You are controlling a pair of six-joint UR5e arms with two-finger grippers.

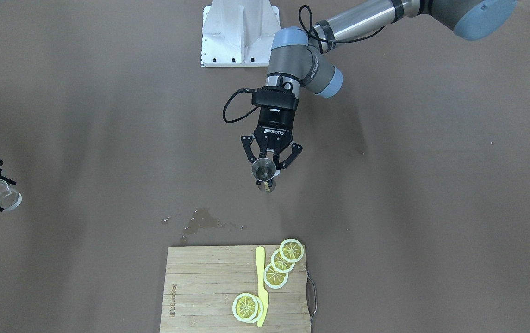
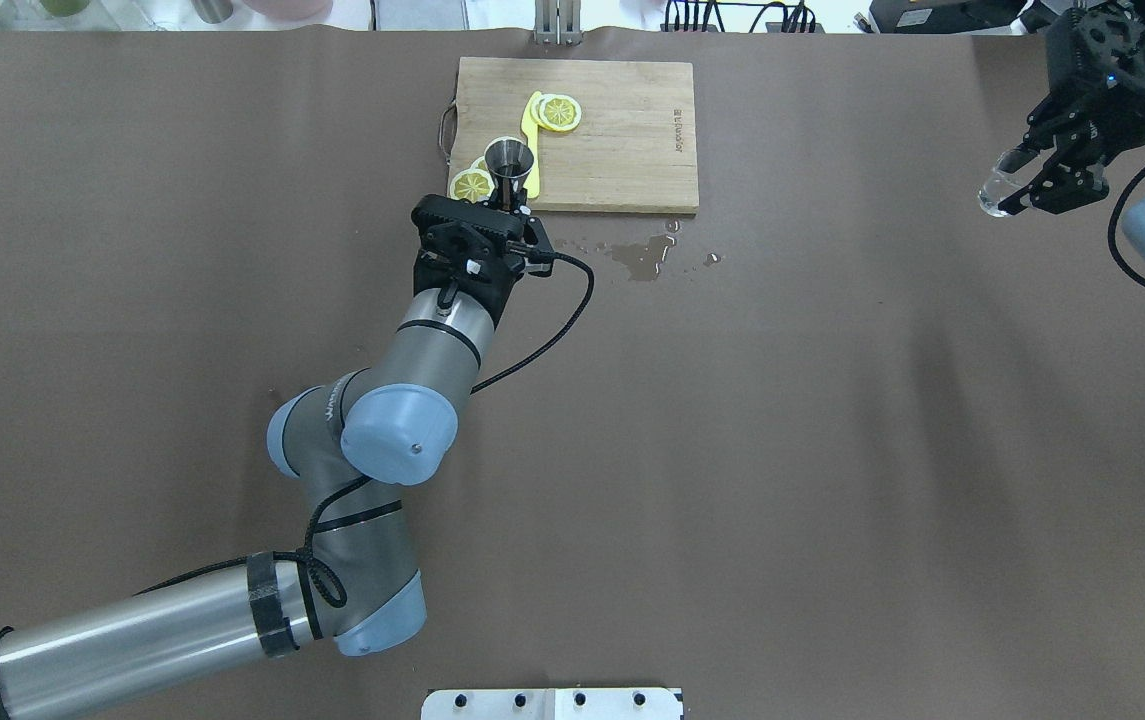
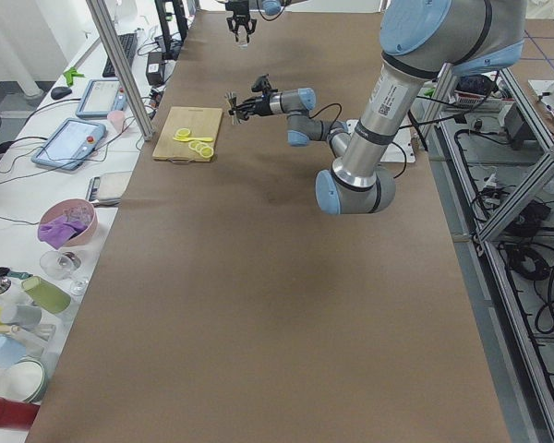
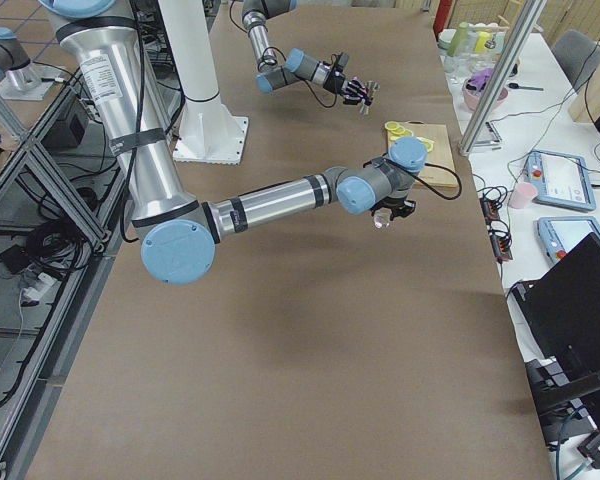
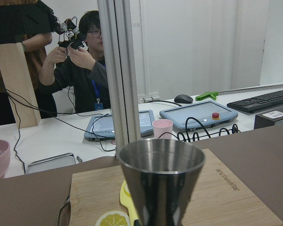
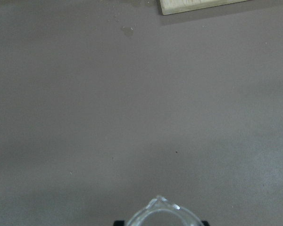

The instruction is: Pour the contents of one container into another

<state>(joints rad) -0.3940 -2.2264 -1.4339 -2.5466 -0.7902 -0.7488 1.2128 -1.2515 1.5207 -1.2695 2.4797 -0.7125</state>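
Note:
My left gripper (image 1: 267,167) is shut on the metal jigger (image 1: 263,169), held upright above the table near the cutting board; the jigger (image 2: 509,160) shows its dark inside in the overhead view, and it fills the low centre of the left wrist view (image 5: 161,181). Far off at the table's right side, my right gripper (image 2: 1022,180) is shut on the clear glass cup (image 2: 998,186), held in the air and tilted. The cup (image 1: 0,195) appears at the front view's left edge, and its rim (image 6: 164,214) shows at the bottom of the right wrist view.
A wooden cutting board (image 2: 622,140) holds lemon slices (image 1: 282,261) and a yellow knife (image 1: 261,286). A wet spill (image 2: 644,256) marks the brown table beside the board. The white mounting plate (image 1: 239,34) sits at the robot's base. Operators' desks with tablets and bowls line the far edge.

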